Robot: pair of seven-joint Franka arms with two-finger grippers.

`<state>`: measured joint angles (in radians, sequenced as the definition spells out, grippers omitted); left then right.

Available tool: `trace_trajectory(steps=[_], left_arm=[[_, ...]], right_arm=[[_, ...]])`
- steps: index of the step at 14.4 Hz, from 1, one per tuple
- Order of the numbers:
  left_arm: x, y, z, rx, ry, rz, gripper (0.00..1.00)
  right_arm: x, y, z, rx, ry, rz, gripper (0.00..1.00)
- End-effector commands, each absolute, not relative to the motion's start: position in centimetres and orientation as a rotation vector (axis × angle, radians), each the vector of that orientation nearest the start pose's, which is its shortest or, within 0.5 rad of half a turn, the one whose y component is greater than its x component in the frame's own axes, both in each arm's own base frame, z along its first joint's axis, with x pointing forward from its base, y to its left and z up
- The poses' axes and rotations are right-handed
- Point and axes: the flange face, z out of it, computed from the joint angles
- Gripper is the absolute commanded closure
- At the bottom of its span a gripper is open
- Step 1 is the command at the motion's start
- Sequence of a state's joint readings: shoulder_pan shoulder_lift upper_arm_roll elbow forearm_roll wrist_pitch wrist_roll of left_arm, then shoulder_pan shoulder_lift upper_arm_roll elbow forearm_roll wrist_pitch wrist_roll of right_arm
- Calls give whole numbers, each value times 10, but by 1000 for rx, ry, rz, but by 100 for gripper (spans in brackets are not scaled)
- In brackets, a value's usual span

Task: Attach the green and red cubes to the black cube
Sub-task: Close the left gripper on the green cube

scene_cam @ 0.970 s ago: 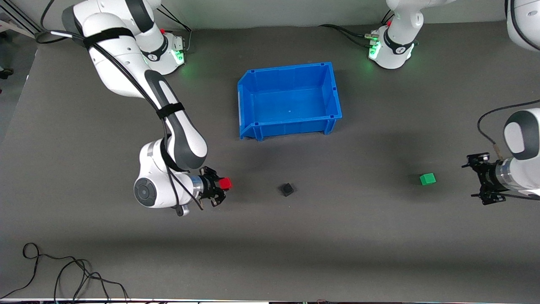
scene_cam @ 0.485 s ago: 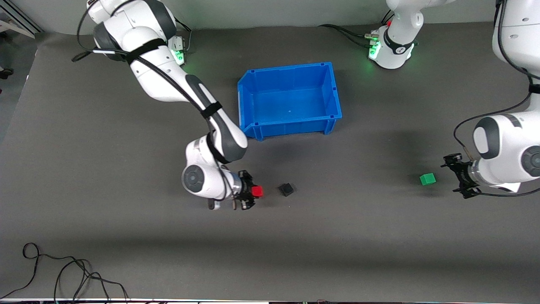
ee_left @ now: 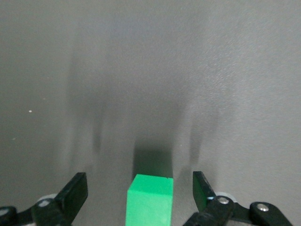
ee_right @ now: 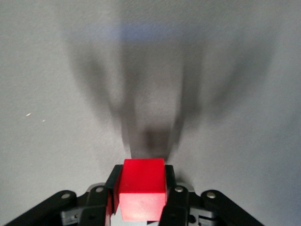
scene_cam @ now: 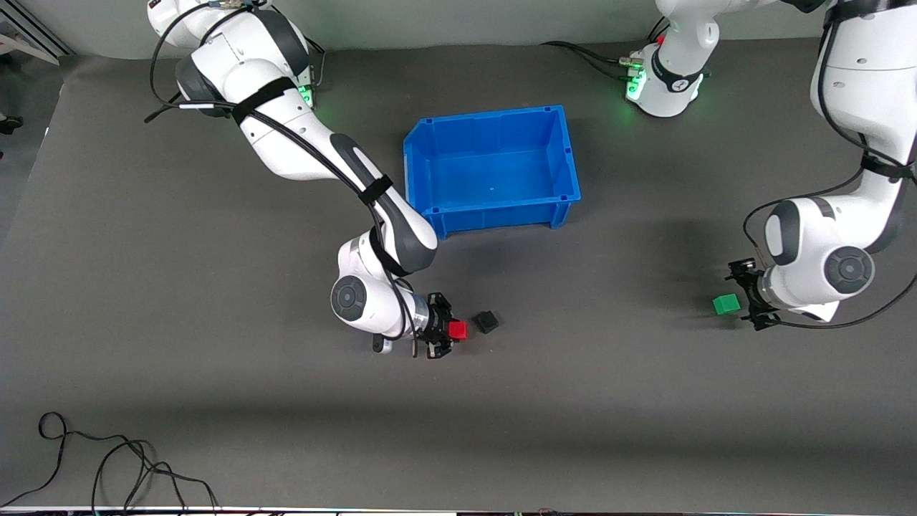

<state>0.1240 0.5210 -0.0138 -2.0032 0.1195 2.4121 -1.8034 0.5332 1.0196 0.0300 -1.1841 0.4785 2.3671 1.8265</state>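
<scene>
The black cube sits on the grey table, nearer the front camera than the blue bin. My right gripper is shut on the red cube and holds it just beside the black cube, toward the right arm's end. In the right wrist view the red cube sits clamped between the fingers; the black cube is out of that view. The green cube lies on the table toward the left arm's end. My left gripper is open just beside it. In the left wrist view the green cube stands between the spread fingers.
The blue bin stands at mid-table, farther from the front camera than the cubes. A black cable lies coiled near the front edge toward the right arm's end. Both arm bases stand along the back.
My right gripper carried the red cube toward the black cube, ending right beside it. My left gripper moved in toward the green cube, now at its side.
</scene>
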Motion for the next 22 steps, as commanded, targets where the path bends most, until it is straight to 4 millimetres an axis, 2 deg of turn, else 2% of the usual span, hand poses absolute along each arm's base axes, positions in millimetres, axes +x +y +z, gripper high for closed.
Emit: trace_trajectory(steps=[1, 2, 3, 4, 5, 9, 12, 13, 14, 15, 16, 18, 22], left_arm=[[582, 63, 185, 2031, 2573, 11, 9], [580, 63, 184, 2034, 2573, 10, 17], [581, 63, 185, 2033, 2571, 13, 44], [580, 64, 185, 2032, 2571, 16, 91], [580, 62, 184, 2039, 2568, 16, 100], [582, 50, 187, 2063, 2543, 21, 100], [587, 34, 198, 2089, 2511, 30, 100], [586, 30, 194, 2113, 2504, 21, 93], [585, 30, 189, 2139, 2491, 9, 65], [585, 33, 188, 2141, 2489, 8, 41], [585, 36, 189, 2137, 2491, 13, 28], [589, 36, 193, 2158, 2461, 23, 17], [597, 36, 198, 2193, 2385, 62, 17]], right_arm=[[661, 432, 174, -1917, 2014, 452, 91], [660, 437, 175, -1902, 2018, 448, 91], [660, 438, 175, -1897, 2018, 444, 91], [660, 438, 174, -1897, 2019, 445, 91], [660, 437, 173, -1898, 2021, 445, 91], [659, 437, 161, -1898, 2024, 435, 91], [656, 443, 161, -1893, 2016, 429, 91], [655, 444, 161, -1884, 2025, 431, 91], [652, 449, 162, -1888, 2020, 435, 91], [651, 450, 161, -1891, 2020, 436, 91], [650, 451, 161, -1894, 2018, 434, 91], [648, 453, 160, -1898, 2016, 436, 92], [648, 454, 161, -1897, 2014, 437, 92]])
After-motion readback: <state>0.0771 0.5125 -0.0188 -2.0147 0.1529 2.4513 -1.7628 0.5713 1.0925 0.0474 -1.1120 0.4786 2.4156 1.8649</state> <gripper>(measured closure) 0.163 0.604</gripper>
